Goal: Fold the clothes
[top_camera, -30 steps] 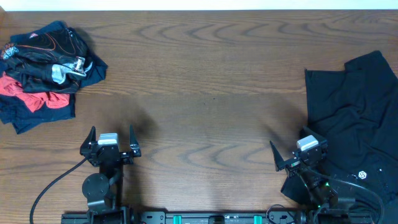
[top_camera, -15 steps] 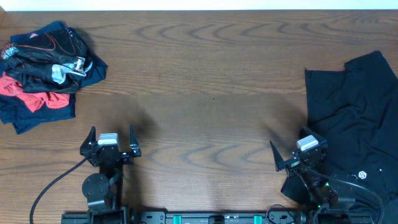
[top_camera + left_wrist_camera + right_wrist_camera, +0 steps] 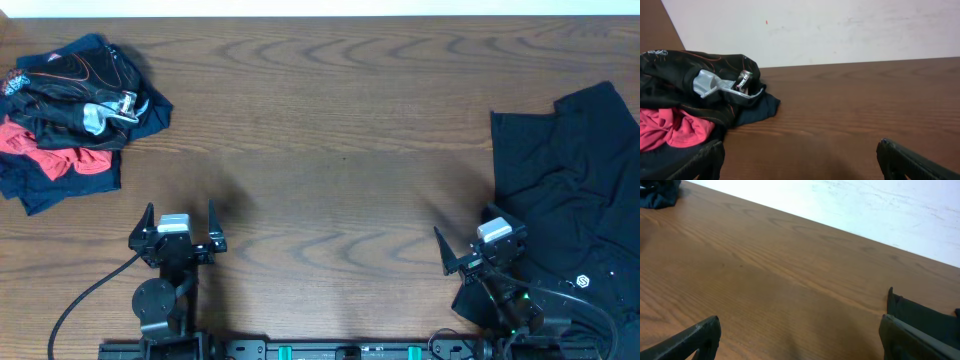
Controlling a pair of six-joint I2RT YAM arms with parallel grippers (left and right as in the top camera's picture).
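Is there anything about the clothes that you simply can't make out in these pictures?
Clothes pile, overhead: garments tangled over each other and cut by the left edge, so their number is unclear.
Black garment, overhead: runs off the right edge; full shape hidden.
Its white logo: too small to read.
Right wrist view: only a corner of it shows.

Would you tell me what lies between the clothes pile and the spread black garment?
Only bare table separates clothes pile from black garment, seen overhead.
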